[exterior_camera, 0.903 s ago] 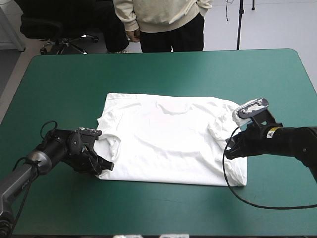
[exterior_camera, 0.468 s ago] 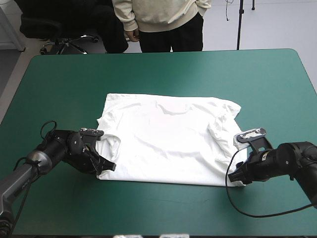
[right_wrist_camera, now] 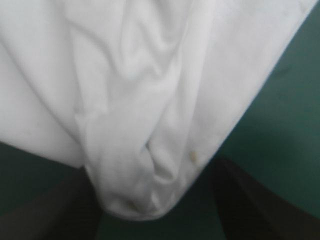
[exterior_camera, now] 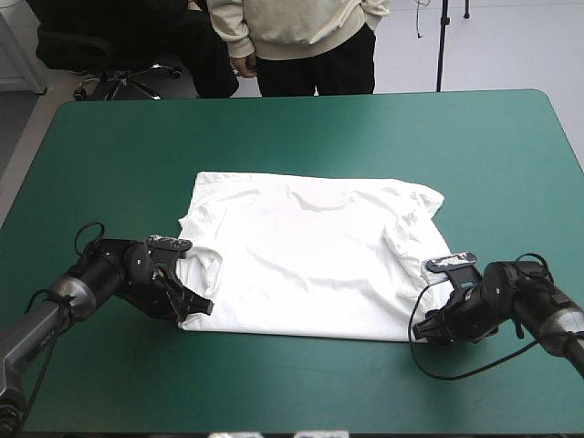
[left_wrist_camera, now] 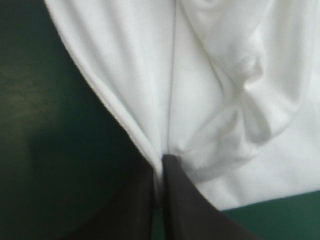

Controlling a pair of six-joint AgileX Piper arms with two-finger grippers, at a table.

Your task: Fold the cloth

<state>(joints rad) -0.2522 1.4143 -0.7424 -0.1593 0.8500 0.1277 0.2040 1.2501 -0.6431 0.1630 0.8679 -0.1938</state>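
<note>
**One hem corner pinched, the other about to be**

The teal-green tabletop [exterior_camera: 301, 128] carries a single thing. The white T-shirt [exterior_camera: 310, 255] lies flat, sleeves folded in, about the middle of it, collar toward the far edge and hem toward the near edge. A few soft wrinkles gather at the sleeves.

Both arms lie low on the cover, one at each end of the hem. The left gripper [exterior_camera: 196, 307] is at the hem corner nearer the tabletop's left edge. Its wrist view shows the black fingers drawn together into a point with a fold of white cloth nipped between them, so I take that corner as held. The right gripper [exterior_camera: 422, 330] is at the hem corner nearer the right edge. Its own view shows the two fingers standing wide apart, with the rounded corner of the shirt lying between them, ungripped.

To my eye this is the grasping step before the next fold, half done. What the next move seems to call for is the right fingers closing on that corner, deep enough to catch both layers. Then both arms would need to lift together and evenly, carrying the hem toward the far edge so the cloth doubles over without skewing.
</note>
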